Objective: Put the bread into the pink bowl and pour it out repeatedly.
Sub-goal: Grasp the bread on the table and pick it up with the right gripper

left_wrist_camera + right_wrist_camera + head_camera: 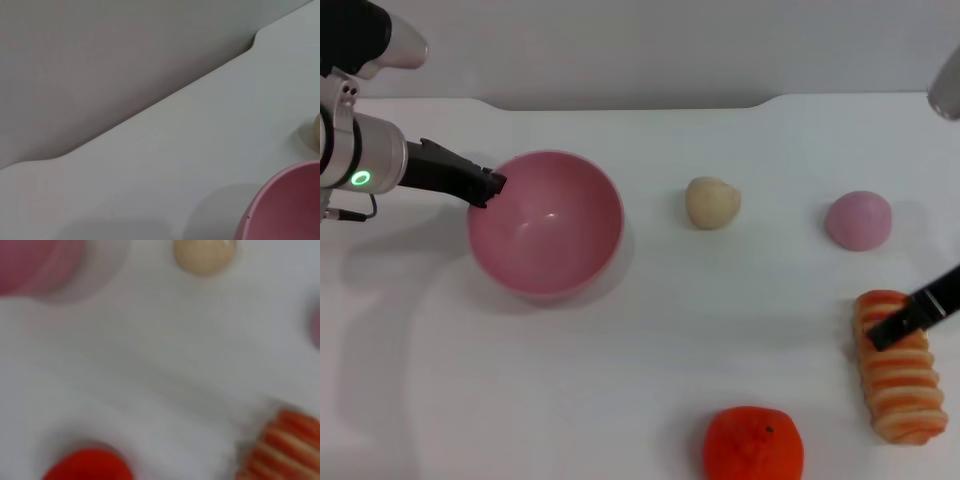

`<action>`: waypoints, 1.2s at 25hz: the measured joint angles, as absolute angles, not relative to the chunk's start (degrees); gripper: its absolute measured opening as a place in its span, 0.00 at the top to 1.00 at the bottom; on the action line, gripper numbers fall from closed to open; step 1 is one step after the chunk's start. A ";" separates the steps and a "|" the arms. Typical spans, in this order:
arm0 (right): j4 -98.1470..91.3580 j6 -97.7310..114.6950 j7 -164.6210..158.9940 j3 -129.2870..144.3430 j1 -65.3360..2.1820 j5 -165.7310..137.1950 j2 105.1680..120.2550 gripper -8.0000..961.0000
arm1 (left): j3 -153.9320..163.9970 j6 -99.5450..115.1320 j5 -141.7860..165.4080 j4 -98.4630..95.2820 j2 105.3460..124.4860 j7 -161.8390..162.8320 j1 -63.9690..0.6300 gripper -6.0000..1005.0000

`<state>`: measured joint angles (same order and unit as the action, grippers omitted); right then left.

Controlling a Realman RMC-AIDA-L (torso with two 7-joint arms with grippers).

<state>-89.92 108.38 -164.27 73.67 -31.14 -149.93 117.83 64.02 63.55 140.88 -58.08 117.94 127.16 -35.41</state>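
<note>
- pink bowl (pixel 546 223): upright on the table (pixel 640 340), empty; left gripper (pixel 490 187) at its left rim, apparently pinching the wall, though contact is hard to confirm
- bread (pixel 897 368): lying flat at the table's right edge, well apart from the bowl; long axis runs near-to-far, far end tipped slightly left
- right gripper (pixel 886 333): hovering above the bread's far end; cannot tell if spread or pressed together
- progress: bread not in the bowl, no pour possible yet; lift, carry, drop and tip all remain
</note>
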 joint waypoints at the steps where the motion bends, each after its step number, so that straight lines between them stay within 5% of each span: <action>1: -89.95 108.44 -163.94 73.67 -30.55 -150.55 118.03 0.32 | 64.07 63.43 140.88 -58.08 117.93 127.25 -35.42 0.95; 30: -77.49 97.63 -158.02 75.12 -27.74 -153.34 118.73 0.32 | 66.11 64.80 138.48 -60.32 117.96 128.93 -35.69 0.95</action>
